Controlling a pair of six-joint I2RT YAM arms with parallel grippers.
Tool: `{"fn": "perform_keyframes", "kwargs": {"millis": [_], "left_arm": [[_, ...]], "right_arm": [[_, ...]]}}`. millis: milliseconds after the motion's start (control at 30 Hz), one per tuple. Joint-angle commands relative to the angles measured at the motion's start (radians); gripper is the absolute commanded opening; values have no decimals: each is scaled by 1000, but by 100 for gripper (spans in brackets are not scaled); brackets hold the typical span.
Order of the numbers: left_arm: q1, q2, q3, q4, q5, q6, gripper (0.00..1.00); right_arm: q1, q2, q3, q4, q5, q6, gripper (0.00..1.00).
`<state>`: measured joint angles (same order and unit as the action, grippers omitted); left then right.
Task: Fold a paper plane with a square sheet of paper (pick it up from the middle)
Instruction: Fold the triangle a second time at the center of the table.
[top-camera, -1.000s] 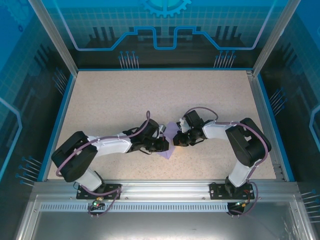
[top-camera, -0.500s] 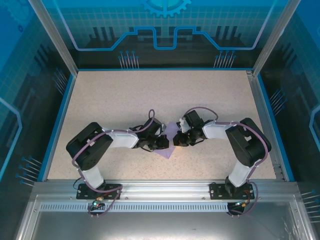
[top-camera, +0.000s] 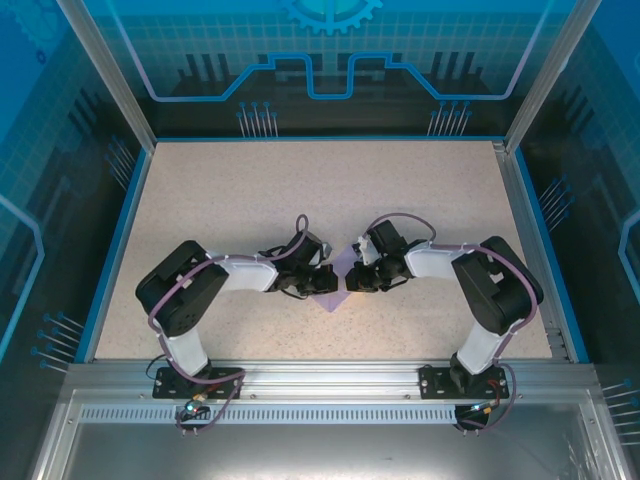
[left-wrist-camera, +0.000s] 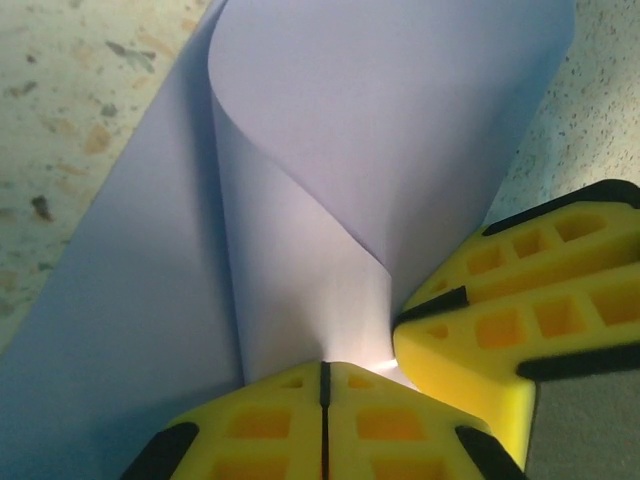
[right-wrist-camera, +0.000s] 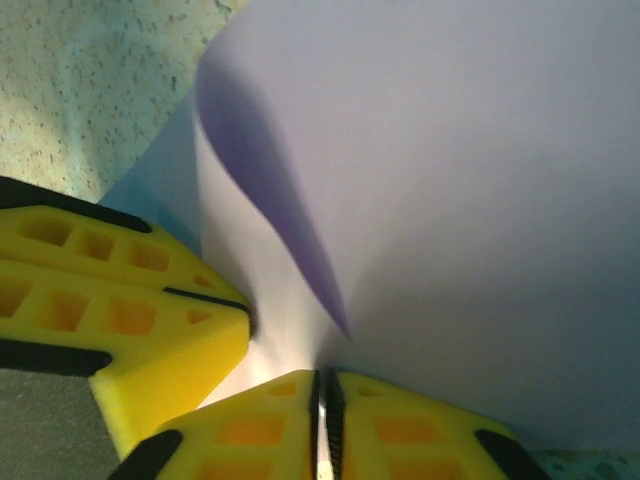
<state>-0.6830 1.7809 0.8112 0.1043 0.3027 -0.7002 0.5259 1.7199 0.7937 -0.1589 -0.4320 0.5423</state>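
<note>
Speckled beige table (top-camera: 200, 200), blue-walled booth. Item: lavender sheet (top-camera: 333, 298), table centre. Plain, one side rolled over in a soft curl. No pressed crease, nose or wings, so folding has barely begun, I'd judge. Left gripper (left-wrist-camera: 323, 368), nine o'clock: pinching its edge. Right gripper (right-wrist-camera: 322, 378), three o'clock: fingers nearly together there, grip uncertain.

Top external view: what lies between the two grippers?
The thin lavender-purple square sheet of paper, curled up between left gripper and right gripper, in the top external view.
</note>
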Motion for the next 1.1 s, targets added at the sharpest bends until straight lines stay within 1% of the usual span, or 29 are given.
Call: {"fn": "perform_keyframes", "kwargs": {"millis": [0, 67, 133, 233, 367, 467, 567, 700, 1067], "left_arm": [[12, 48, 4, -9, -22, 16, 7], [12, 56, 2, -6, -6, 16, 7], [12, 60, -1, -6, 4, 18, 7], [12, 59, -10, -7, 12, 18, 7], [17, 60, -17, -4, 21, 5, 7], [22, 61, -15, -2, 26, -8, 7], [25, 61, -10, -10, 31, -15, 7], [25, 60, -11, -13, 36, -20, 7], [27, 52, -14, -16, 50, -47, 8]], "right_arm": [[14, -35, -29, -86, 120, -9, 22], [13, -77, -33, -75, 117, 10, 28], [13, -114, -47, -50, 105, 37, 29], [19, -168, -101, 38, 50, 121, 24], [74, -231, -200, 187, 23, 266, 15], [124, -249, -266, 331, 38, 390, 11], [169, -245, -296, 437, 81, 472, 7], [207, -236, -295, 498, 126, 511, 5], [248, -159, -292, 527, 136, 541, 4]]}}
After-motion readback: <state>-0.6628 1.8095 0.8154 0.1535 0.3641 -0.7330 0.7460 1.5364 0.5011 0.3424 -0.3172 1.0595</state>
